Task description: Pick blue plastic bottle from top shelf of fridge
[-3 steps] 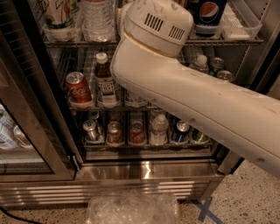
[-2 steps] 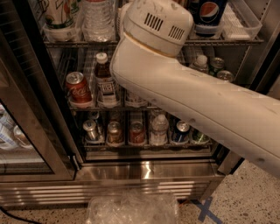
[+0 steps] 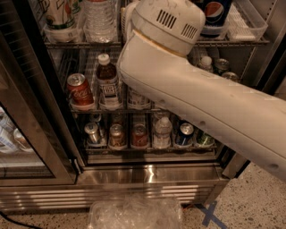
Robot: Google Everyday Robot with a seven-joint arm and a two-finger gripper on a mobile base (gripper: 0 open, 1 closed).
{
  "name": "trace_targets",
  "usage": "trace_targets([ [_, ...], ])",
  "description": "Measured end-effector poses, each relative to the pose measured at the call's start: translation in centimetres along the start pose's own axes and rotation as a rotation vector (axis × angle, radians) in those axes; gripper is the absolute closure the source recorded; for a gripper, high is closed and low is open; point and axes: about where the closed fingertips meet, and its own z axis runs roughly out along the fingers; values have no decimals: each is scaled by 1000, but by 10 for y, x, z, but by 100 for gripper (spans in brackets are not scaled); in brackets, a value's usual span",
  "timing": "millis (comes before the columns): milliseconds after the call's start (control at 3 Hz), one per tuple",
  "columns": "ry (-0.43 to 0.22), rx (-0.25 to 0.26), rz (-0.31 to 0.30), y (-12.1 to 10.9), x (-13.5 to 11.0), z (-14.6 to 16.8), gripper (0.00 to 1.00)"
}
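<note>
Subject unit: tall display fridge with stainless steel frame and base [image 3: 147, 178], its glass door [image 3: 27, 134] standing open at 9 o'clock.

Robot arm: a large white moulded arm [image 3: 201, 103] crosses the view from 4 o'clock up to 12 o'clock and ends in a vented round housing [image 3: 172, 22] in front of the upper wire rack. The gripper lies somewhere beyond that housing and is hidden by it. It is closed, but whether it holds anything cannot be told.

Task item: the clear plastic bottle of brown drink with white screw cap and banded white label [image 3: 107, 80] stands upright at 10 o'clock from centre, in a clear tray on the middle visible wire shelf. At its 9 o'clock, just beside it, is a red soda can [image 3: 79, 90]. At its 3 o'clock the arm passes in front of the shelf.

Other items: on the upper rack, a clear ribbed water bottle [image 3: 99, 18] at 11 o'clock and a dark blue Pepsi-logo container [image 3: 215, 13] at 1 o'clock. On the lower rack, a row of cans and one small clear bottle [image 3: 162, 132] at 6 o'clock. On the floor, crumpled clear plastic [image 3: 134, 214] at 6 o'clock.
</note>
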Motion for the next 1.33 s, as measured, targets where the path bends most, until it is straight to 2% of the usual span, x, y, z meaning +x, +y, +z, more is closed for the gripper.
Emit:
trace_targets([
  [667,-7,-3,-5,-2,-5,-2,100],
  [1333,-24,-23,-9,6,-18,-10,100],
])
